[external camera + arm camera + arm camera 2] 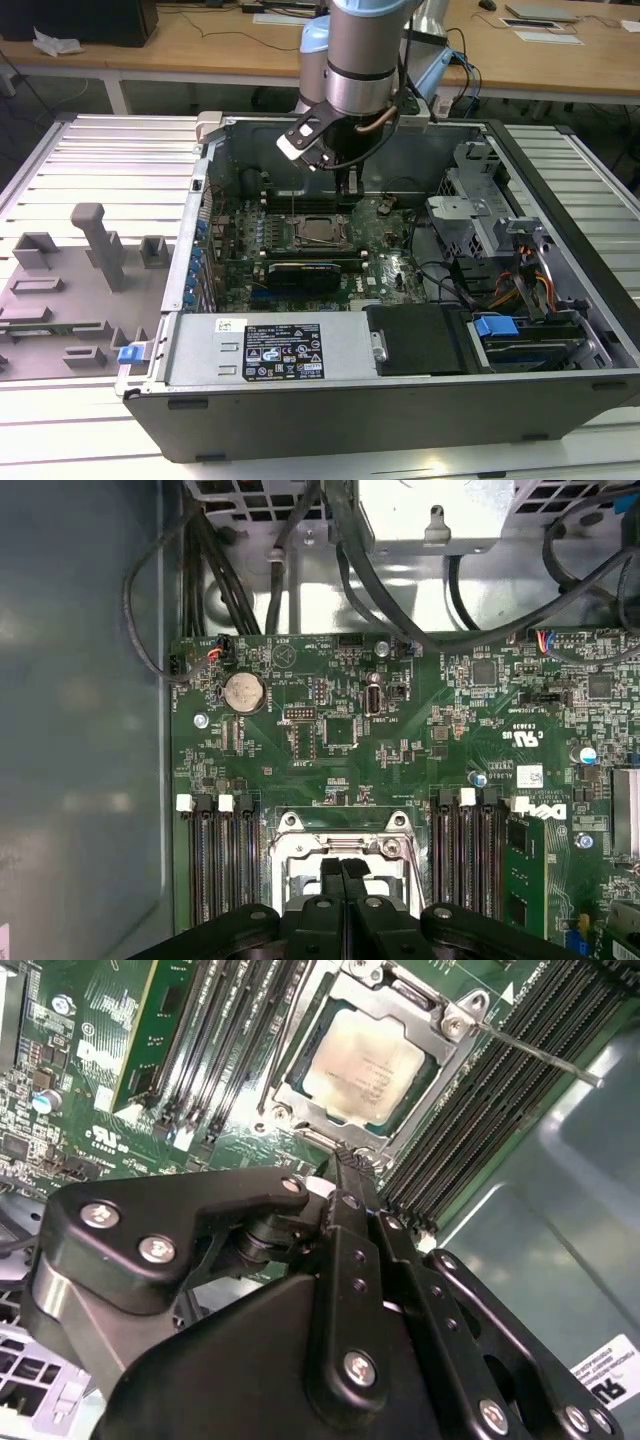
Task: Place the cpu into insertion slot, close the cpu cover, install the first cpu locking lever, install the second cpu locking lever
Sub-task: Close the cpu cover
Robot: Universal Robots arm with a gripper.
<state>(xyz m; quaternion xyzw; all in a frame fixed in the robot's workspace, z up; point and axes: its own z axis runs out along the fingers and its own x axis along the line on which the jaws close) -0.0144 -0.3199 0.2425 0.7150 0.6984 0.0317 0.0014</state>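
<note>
The insertion slot (292,1078) lies clear from above; memory slots (490,1100) flank it, a locking lever (540,1055) juts alongside.

Open computer case (400,410) lying on a ribbed metal table (100,160). Grey plastic fixtures (100,245) on the exterior view's left. Round coin battery (243,692) near black cables (213,565). Wooden desks (200,45) behind.

Case (350,425) lies open on table (60,430): board (390,240) flat on its floor, power unit (270,350) along the near wall, drive cage (470,225) at the exterior view's right. Cpu (320,233) sits in slot (296,232) mid-board, cover (395,998) down around it, memory rows (215,865) on either side. Gripper (350,190) hangs over the slot's edge; blocks (95,245) stand on the table off the case's side, at the exterior view's left.
</note>
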